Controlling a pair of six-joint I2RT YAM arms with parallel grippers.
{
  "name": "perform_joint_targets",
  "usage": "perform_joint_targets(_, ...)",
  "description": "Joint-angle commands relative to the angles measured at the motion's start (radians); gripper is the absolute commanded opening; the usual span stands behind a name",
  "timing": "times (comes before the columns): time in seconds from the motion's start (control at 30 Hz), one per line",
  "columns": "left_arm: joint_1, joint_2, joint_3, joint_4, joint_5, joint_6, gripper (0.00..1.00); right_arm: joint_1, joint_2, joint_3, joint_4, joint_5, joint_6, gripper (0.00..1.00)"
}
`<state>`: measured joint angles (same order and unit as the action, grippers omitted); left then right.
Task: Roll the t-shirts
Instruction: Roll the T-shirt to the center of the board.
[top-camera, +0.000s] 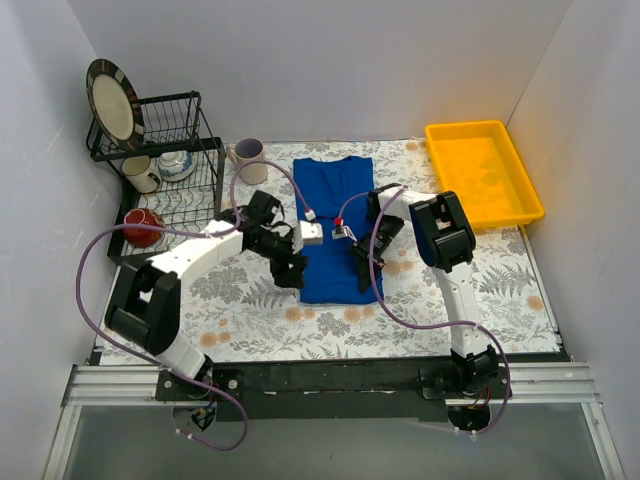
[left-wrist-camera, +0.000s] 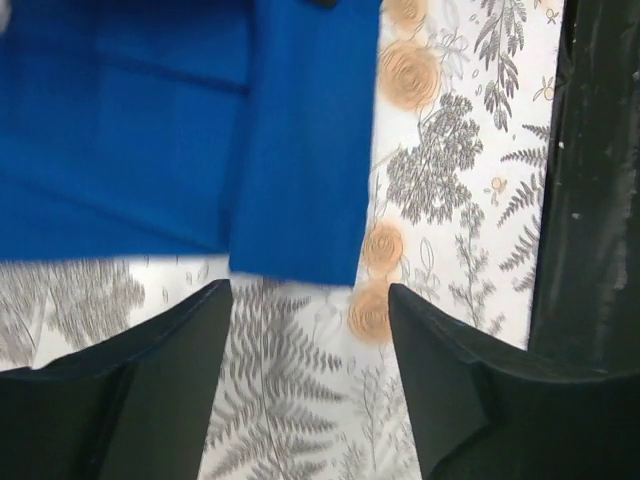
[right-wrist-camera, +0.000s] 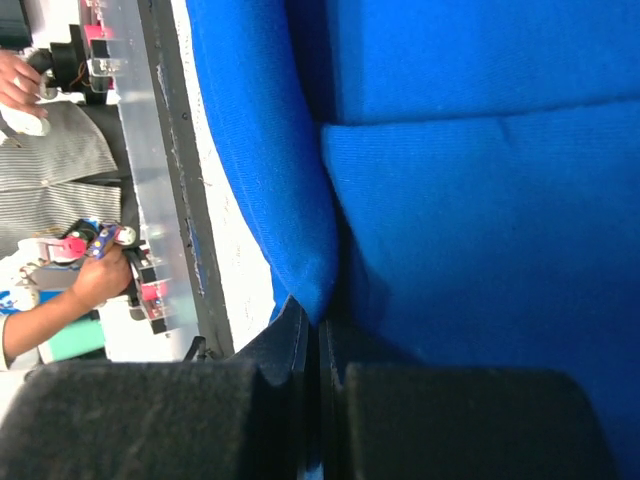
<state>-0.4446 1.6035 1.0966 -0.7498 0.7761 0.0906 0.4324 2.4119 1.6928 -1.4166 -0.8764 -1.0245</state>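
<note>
One royal-blue t-shirt (top-camera: 335, 215) lies folded into a long narrow strip on the flowered tablecloth, collar at the far end. My left gripper (top-camera: 290, 272) hovers at the strip's near left corner, open; in the left wrist view its gripper (left-wrist-camera: 310, 295) has only tablecloth between the fingers, and the t-shirt's (left-wrist-camera: 150, 150) folded corner lies just beyond the tips. My right gripper (top-camera: 362, 266) sits at the near right edge. In the right wrist view that gripper (right-wrist-camera: 322, 325) is shut on a fold of the t-shirt (right-wrist-camera: 480, 200), lifting the edge slightly.
A yellow tray (top-camera: 485, 175) stands at the back right. At the back left is a black dish rack (top-camera: 170, 170) with a plate (top-camera: 112, 100) and cups; a greyish-purple mug (top-camera: 247, 155) stands beside it.
</note>
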Motion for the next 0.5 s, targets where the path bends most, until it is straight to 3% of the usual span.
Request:
perform_joint_targets(0.0, -0.182, -0.123, -0.116, 0.235, -0.124, 0.043, 0.67, 0.006, 0.053, 0.016, 0.113, 0.111, -0.011, 0.01)
perform_joint_targets(0.13, -0.255, -0.131, -0.214, 0.380, -0.173, 0.061, 0.69, 0.008, 0.052, 0.025, 0.116, 0.105, -0.006, 0.01)
perform_joint_targets(0.47, -0.322, 0.041, -0.282, 0.510, -0.305, 0.116, 0.66, 0.017, 0.042, 0.007, 0.114, 0.103, -0.039, 0.01)
